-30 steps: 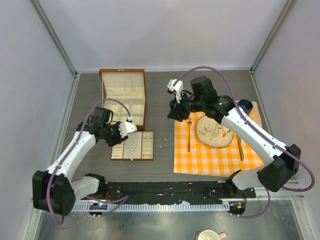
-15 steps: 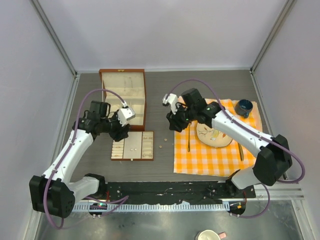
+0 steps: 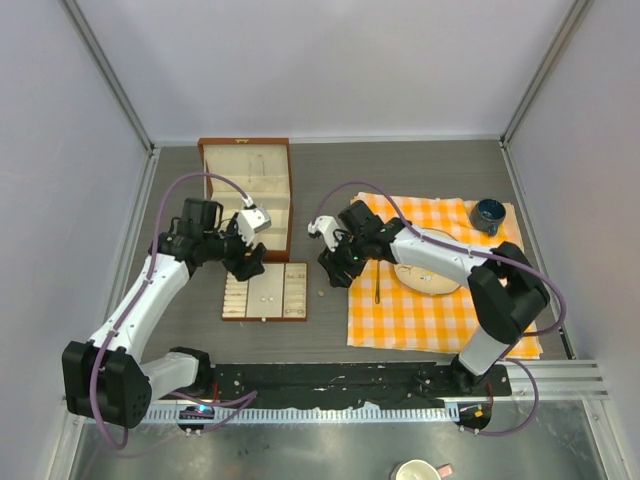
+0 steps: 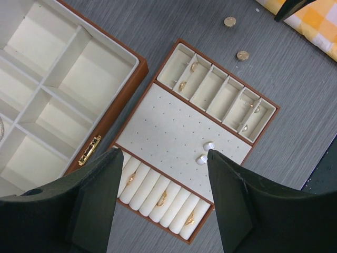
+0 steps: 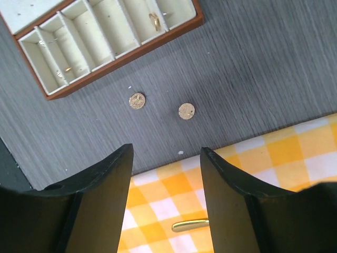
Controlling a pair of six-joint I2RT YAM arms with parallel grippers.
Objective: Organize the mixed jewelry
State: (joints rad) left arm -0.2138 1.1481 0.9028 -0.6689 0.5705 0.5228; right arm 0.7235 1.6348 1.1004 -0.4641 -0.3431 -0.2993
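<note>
In the right wrist view, two gold studs (image 5: 137,100) lie loose on the grey bench (image 5: 253,68) at centre, just below the tray (image 5: 124,59) in the upper left; the right fingers (image 5: 100,200) stand wide and empty; the left fingers (image 4: 100,200) gape wide, holding nothing, over two pearl studs (image 4: 209,146) on the tray's middle panel.

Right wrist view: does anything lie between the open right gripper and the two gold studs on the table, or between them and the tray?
Only tiny pale bits do. The right gripper is open and faces the two gold studs, with one bit on the table toward the gripper and one toward the tray.
</note>
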